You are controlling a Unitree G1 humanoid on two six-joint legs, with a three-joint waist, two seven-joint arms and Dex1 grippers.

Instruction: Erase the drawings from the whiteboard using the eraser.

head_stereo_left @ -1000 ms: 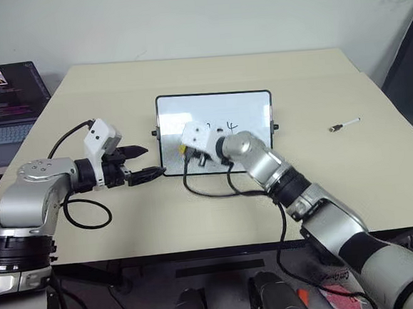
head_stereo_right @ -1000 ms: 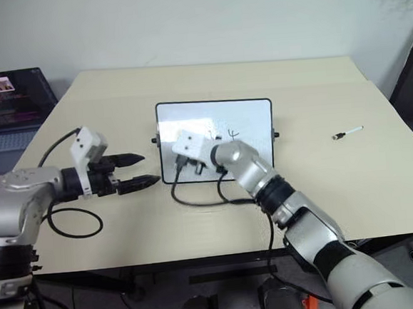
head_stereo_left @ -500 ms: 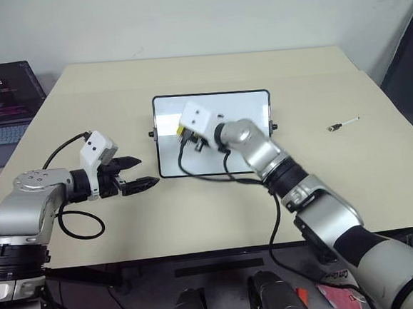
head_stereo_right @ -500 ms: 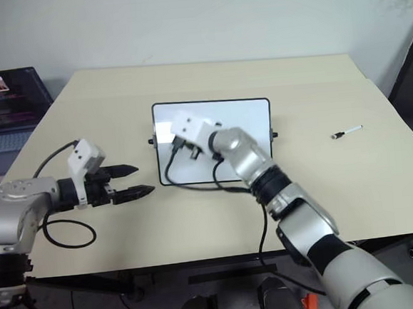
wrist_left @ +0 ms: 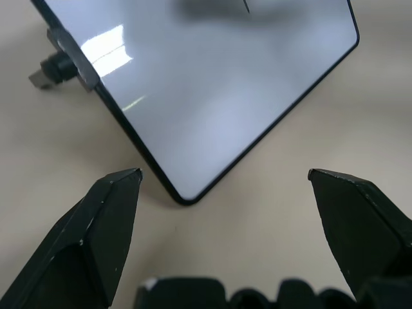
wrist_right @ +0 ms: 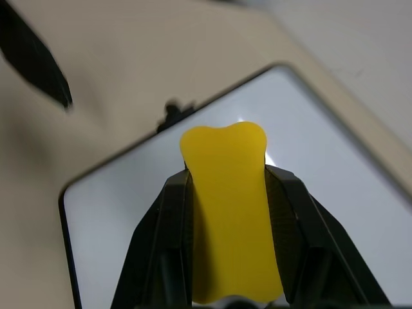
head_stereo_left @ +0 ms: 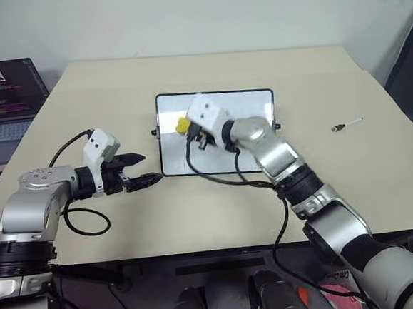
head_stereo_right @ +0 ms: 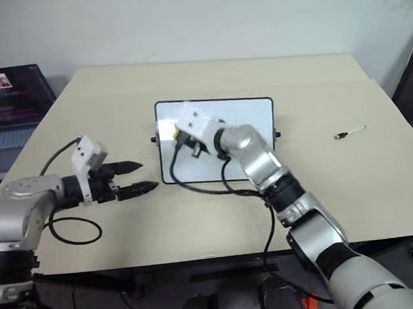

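The right gripper [wrist_right: 226,193] clamps the eraser [wrist_right: 228,206] over the whiteboard [head_stereo_left: 249,104] (left gripper [head_stereo_left: 142,169] jaws apart, just beside the board's corner).

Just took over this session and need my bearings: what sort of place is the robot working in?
Probably an office or lab workspace: a plain beige table against a bare wall, an open laptop on a side desk, and a small whiteboard with a marker pen lying nearby.

The right arm's wrist hides the middle of the whiteboard [head_stereo_left: 245,105]; a laptop [head_stereo_left: 4,88] is cut off at the frame's left edge, its screen text too small to read.
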